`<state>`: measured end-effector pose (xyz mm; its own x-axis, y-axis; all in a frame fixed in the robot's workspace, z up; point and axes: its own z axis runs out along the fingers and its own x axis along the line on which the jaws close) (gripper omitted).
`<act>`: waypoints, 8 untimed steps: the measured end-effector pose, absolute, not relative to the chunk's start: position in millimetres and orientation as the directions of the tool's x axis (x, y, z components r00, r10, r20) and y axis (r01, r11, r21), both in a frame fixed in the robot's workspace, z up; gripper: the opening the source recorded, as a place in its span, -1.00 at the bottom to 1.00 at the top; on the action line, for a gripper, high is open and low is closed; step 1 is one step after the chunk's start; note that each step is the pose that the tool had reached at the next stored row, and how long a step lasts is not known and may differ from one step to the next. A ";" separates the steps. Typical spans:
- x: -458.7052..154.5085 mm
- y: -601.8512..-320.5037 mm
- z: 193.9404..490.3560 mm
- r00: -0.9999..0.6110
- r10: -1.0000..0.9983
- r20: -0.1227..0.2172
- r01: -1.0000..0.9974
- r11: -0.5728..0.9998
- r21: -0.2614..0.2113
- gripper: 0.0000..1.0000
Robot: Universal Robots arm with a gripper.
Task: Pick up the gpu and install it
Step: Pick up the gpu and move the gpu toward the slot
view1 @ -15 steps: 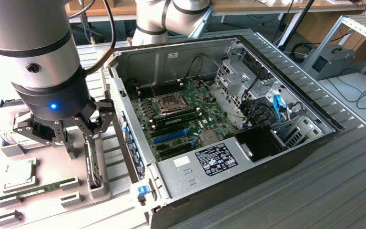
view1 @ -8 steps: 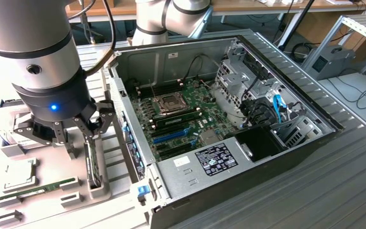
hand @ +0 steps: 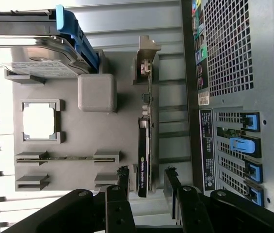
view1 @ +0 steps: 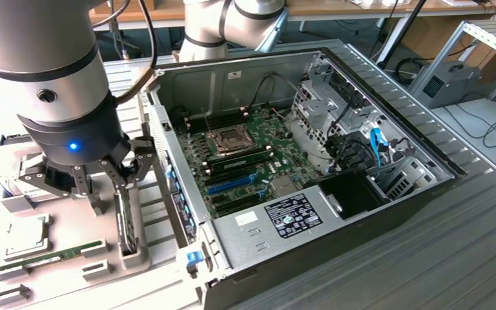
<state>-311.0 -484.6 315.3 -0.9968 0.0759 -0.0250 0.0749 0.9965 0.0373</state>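
Tray [hand: 127, 127] holds hard drive [hand: 27, 57], memory stick [hand: 66, 158], perhaps a processor [hand: 39, 121].

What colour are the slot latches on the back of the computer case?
Blue. The slot latches on the computer case show best in the wrist view.

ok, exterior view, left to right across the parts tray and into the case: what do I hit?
Processor chip → gpu, standing on edge → motherboard CPU socket → blue cable.

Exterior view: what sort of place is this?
Probably a robotics lab or workshop bench: an open computer case on a ribbed metal table, a grey parts tray beside it, and desks behind.
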 end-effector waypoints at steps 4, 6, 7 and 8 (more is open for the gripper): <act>-311.0 -484.6 314.5 -0.997 0.076 -0.025 0.075 0.996 0.037 -0.15; -311.0 -484.6 314.1 -0.997 0.076 -0.025 0.075 0.996 0.037 -0.15; -311.0 -484.6 313.9 -0.997 0.076 -0.025 0.075 0.996 0.037 -0.15; -311.1 -484.6 313.8 -0.997 0.076 -0.025 0.075 0.996 0.037 -0.15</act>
